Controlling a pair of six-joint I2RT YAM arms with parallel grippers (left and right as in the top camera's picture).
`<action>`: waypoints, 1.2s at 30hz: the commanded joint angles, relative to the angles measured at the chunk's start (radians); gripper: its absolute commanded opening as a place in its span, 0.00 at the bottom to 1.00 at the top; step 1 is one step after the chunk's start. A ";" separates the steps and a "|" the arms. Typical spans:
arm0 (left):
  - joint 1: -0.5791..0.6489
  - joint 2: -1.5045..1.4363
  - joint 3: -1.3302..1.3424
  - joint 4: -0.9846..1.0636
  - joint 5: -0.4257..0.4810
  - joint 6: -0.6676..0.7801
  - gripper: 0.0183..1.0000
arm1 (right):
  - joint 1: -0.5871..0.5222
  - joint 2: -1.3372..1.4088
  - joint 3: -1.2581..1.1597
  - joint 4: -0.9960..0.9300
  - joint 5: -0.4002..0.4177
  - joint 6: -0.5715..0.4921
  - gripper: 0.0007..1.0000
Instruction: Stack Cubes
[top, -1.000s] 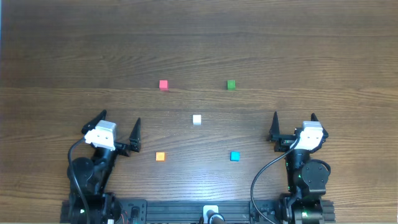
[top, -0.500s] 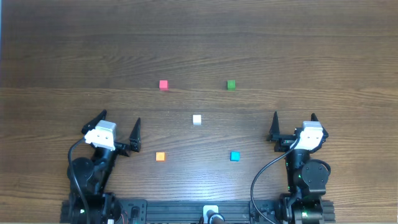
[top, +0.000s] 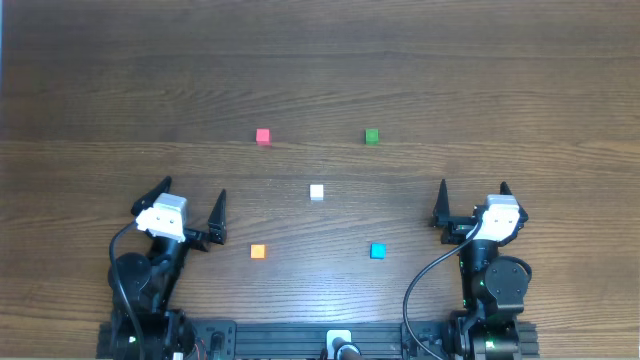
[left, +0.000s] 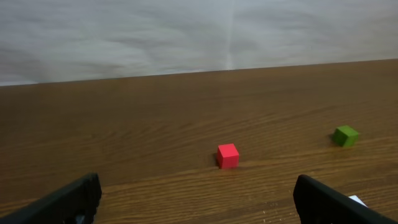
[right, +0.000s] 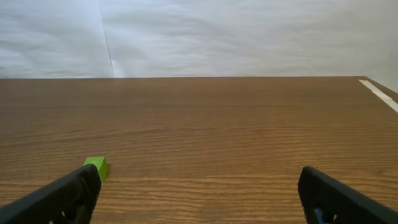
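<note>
Nothing moves between the earlier frames and now: the left gripper (top: 193, 188) and right gripper (top: 472, 186) rest near their bases, each with fingers spread wide and holding nothing. 5 cubes lie well apart on the wooden table (top: 320, 60): red cube (top: 263, 135) and green cube (top: 372, 135) farthest, white cube (top: 317, 191) central, orange cube (top: 258, 251) and blue cube (top: 377, 250) nearest. These cubes look small, so an off-centre pinch could knock 1 aside and a skewed release could topple the stack; no obstacle sits between grippers and cubes, though both arms reaching centrally might collide
</note>
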 joint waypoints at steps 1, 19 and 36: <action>0.004 0.002 -0.005 0.000 0.009 -0.018 1.00 | -0.006 -0.005 -0.005 -0.002 0.013 0.000 0.99; 0.003 0.267 0.512 -0.384 -0.014 -0.146 1.00 | -0.006 -0.005 -0.005 -0.002 0.013 0.000 0.99; -0.023 1.289 1.305 -0.732 -0.013 -0.151 1.00 | -0.006 -0.005 -0.005 -0.002 0.013 0.000 0.99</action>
